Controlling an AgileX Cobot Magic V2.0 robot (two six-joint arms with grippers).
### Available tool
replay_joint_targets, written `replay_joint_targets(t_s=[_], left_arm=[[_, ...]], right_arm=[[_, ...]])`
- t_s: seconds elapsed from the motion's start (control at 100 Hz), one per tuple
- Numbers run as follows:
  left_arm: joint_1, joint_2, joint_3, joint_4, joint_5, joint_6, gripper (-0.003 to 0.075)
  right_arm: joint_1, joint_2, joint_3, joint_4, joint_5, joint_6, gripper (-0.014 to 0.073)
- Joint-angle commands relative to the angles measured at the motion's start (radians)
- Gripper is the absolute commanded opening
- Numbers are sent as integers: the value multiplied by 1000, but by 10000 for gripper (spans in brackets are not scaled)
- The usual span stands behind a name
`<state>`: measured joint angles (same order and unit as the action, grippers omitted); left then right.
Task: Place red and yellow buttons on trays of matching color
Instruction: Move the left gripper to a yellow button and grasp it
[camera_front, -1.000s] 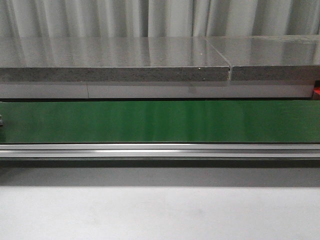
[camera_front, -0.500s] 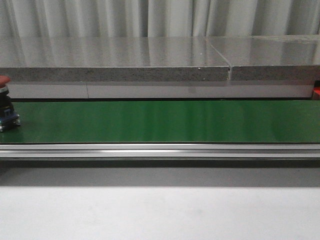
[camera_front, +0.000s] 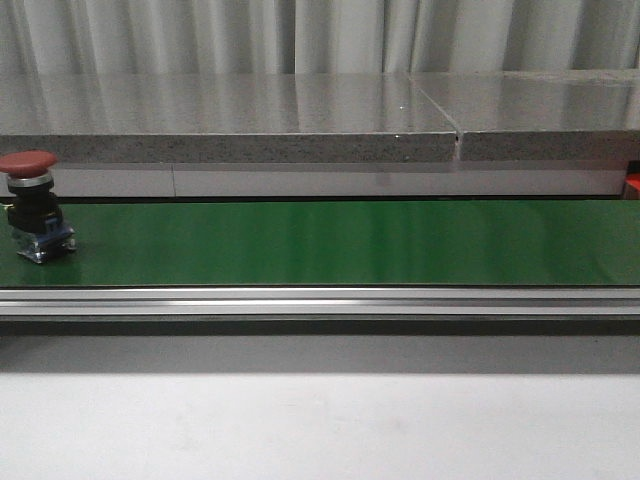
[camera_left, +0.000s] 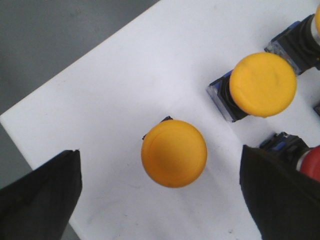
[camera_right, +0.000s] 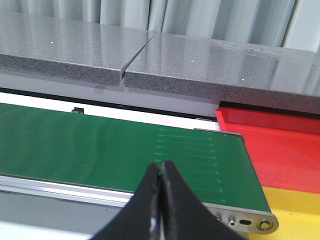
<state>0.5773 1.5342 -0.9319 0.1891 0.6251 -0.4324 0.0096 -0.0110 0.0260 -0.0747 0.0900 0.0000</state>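
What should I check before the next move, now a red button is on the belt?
1. Red button on the belt: ok, upright at the far left end.
2. Right gripper ready to grasp: not ok, fingers together, holding nothing.
3. Red tray at the belt's end: ok, the part in view holds nothing.
4. Yellow tray: cannot tell, only a corner shows.
5. Left gripper: ok, open above a yellow button, not touching it.
6. Left supply: ok, a second yellow button stands beside it on the white surface.
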Motion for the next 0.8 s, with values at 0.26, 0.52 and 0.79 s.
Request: replay_joint_targets(t_s=[0.26,0.52,0.79], left_arm=[[1,80,-23,1,-119,-28,629],[1,122,-23,-13,-123,-29,517],[1,114,-66,-15,-52,-29,47]], right_arm=[[1,-14,-9,0,-81,0,-67],[1,-14,-9,0,-81,0,-67],[1,-14,-9,0,-81,0,-67]])
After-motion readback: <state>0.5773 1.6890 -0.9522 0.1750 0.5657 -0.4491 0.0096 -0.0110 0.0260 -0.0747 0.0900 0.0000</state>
